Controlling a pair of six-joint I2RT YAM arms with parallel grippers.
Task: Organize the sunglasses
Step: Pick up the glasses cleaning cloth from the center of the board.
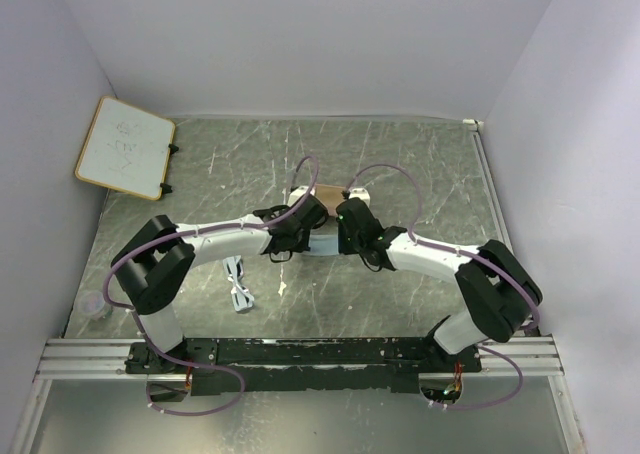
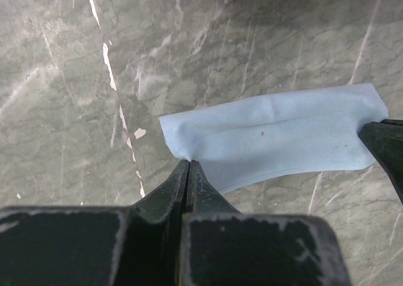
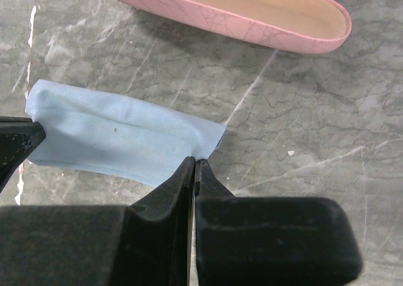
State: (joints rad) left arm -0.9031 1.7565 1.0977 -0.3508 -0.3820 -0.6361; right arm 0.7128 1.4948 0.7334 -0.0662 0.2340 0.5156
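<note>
The white-framed sunglasses (image 1: 238, 284) lie on the table under my left forearm, apart from both grippers. A light blue cloth (image 2: 277, 138) (image 3: 119, 138) lies folded into a long strip in the middle of the table. My left gripper (image 2: 189, 163) is shut on its left corner and my right gripper (image 3: 195, 163) is shut on its right corner. From above, both grippers (image 1: 290, 236) (image 1: 352, 236) are apart at the ends of the cloth (image 1: 320, 251) and most of it shows between them. The open pink case (image 3: 252, 12) lies just beyond the cloth.
A small whiteboard (image 1: 125, 146) leans at the back left corner. A small clear round lid (image 1: 92, 304) sits by the left wall. White walls close in the marble-patterned table (image 1: 420, 164) on three sides.
</note>
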